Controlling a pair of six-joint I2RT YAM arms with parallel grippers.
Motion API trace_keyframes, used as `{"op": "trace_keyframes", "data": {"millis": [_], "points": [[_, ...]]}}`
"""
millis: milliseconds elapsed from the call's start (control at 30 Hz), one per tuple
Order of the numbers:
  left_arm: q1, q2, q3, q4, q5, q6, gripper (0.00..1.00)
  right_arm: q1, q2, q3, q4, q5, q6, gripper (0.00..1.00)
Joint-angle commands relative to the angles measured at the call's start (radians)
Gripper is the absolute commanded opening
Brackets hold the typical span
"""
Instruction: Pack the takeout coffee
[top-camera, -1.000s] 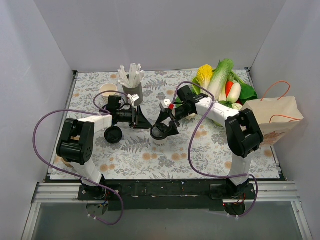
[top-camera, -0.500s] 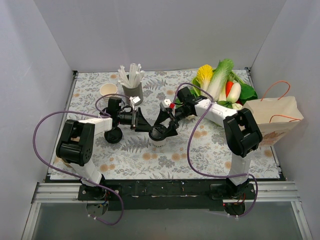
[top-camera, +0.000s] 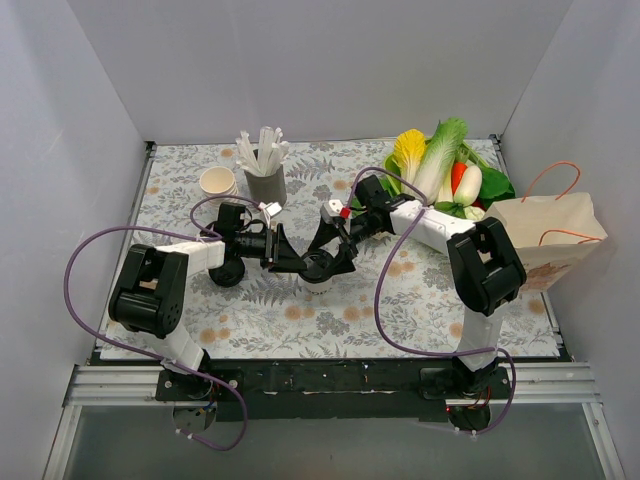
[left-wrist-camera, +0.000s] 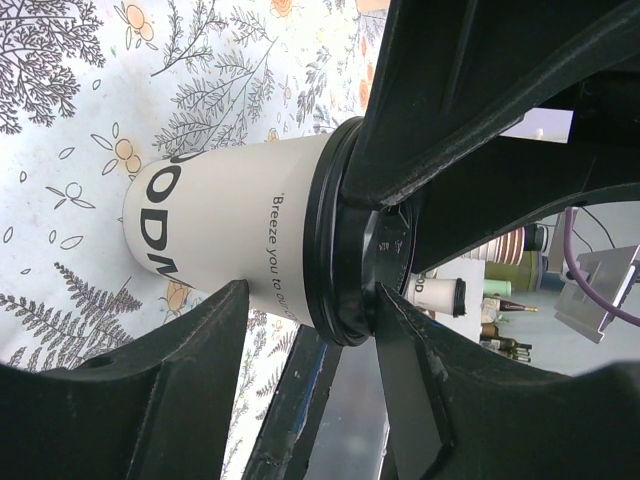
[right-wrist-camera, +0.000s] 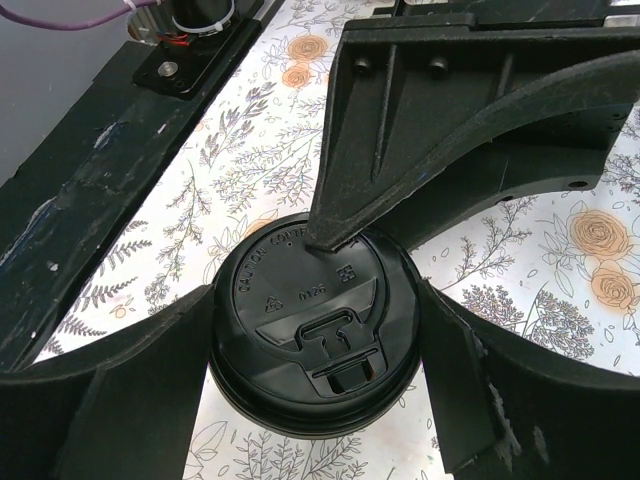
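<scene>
The takeout coffee, a cream cup with a black lid, stands upright on the floral mat near the middle. My right gripper comes from the right, and its two fingers press the lid's sides. My left gripper comes from the left with its jaws apart. One left fingertip rests on the lid's top. The other left finger is beside the cup wall. In the top view both grippers hide only the edges of the lid.
A loose black lid lies left of the cup under the left arm. A stack of lidless cups and a grey holder of straws stand at the back left. Vegetables and a paper bag are at the right.
My left gripper has moved a little beside the cup, and now touches its lid. The right gripper and the cup have stayed in place.
</scene>
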Motion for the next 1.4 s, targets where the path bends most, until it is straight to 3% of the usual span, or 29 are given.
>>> {"op": "trace_keyframes", "data": {"millis": [0,133,200,567,800,1067,1367], "points": [[-0.03,0.03,-0.052,-0.095,-0.157,0.081,0.5,0.013,0.093,-0.072,-0.138,0.271,0.082,0.67],[-0.03,0.014,-0.032,-0.093,-0.133,0.105,0.5,0.006,0.049,-0.024,-0.162,0.245,0.11,0.73],[-0.03,0.001,-0.029,-0.092,-0.127,0.111,0.5,-0.002,0.027,0.009,-0.138,0.222,0.18,0.83],[-0.03,-0.031,-0.046,-0.078,-0.114,0.111,0.5,-0.036,0.006,0.137,-0.099,0.074,0.464,0.9],[-0.03,-0.031,-0.046,-0.079,-0.112,0.117,0.49,-0.06,-0.025,0.027,0.057,0.145,0.679,0.89],[-0.03,-0.025,-0.04,-0.084,-0.109,0.121,0.5,-0.076,-0.002,-0.067,0.177,0.074,0.819,0.88],[-0.03,-0.013,-0.029,-0.107,-0.115,0.136,0.5,-0.145,0.063,-0.177,0.318,-0.035,0.971,0.76]]}}
